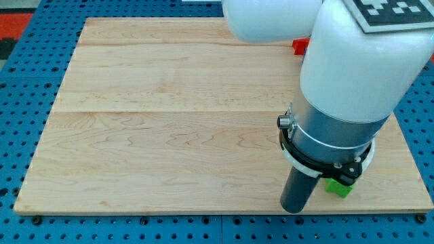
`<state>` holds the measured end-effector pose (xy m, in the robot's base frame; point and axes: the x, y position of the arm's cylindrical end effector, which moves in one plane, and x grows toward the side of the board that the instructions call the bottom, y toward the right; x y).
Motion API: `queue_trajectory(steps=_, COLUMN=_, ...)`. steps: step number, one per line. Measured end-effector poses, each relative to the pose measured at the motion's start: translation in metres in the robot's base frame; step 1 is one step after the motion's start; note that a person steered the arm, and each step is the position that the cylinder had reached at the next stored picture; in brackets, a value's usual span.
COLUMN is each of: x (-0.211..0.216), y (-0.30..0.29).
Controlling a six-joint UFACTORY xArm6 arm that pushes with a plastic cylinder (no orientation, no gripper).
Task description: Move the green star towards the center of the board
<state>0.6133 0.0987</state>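
A green block (338, 187), presumably the green star, sits near the board's bottom right corner, mostly hidden behind my arm, so its shape cannot be made out. My tip (293, 209) rests on the wooden board (169, 122) just left of the green block, close to the board's bottom edge. A red block (300, 46) peeks out at the view's top right, largely covered by the white arm.
The large white and grey arm body (352, 81) fills the view's right and top, hiding part of the board. A blue pegboard surface (27, 81) surrounds the board on all sides.
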Motion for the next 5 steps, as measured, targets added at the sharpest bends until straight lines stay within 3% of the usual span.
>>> queue_trajectory(steps=5, x=-0.0085, y=0.0016)
